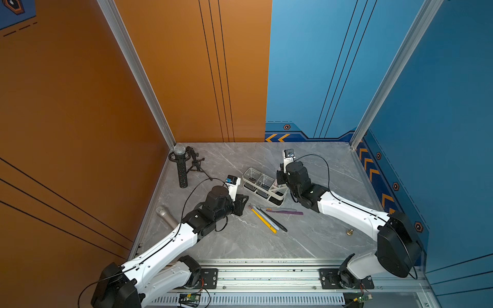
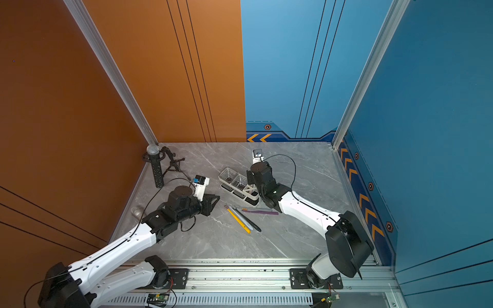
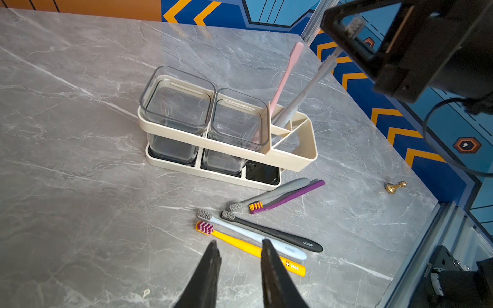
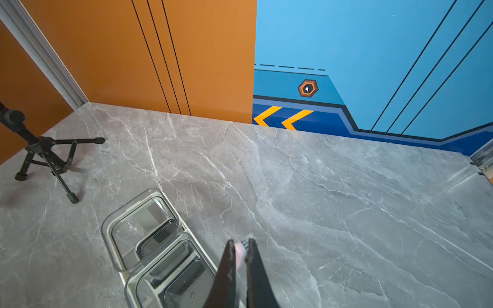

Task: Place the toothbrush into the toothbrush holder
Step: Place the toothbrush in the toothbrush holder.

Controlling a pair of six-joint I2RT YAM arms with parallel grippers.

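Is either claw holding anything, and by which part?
The right claw grips the standing grey toothbrush by its bristle end, handle down in the holder. The left claw holds nothing.

Toothbrushes (image 3: 280, 234) before toothbrush holder (image 3: 293, 157)

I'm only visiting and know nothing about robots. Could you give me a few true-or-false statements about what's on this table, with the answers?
1. Five toothbrushes lie on the table beside the holder. True.
2. Both clear cups hold toothbrushes. False: the cups are empty. A pink toothbrush and a pale grey toothbrush stand in the holder's divided compartment.
3. The left jaws grip the yellow toothbrush. False: they stand apart near it, holding nothing.
4. A small gold pawn sits on the table. True.
5. The right jaws are shut on the pale grey toothbrush's top end. True.
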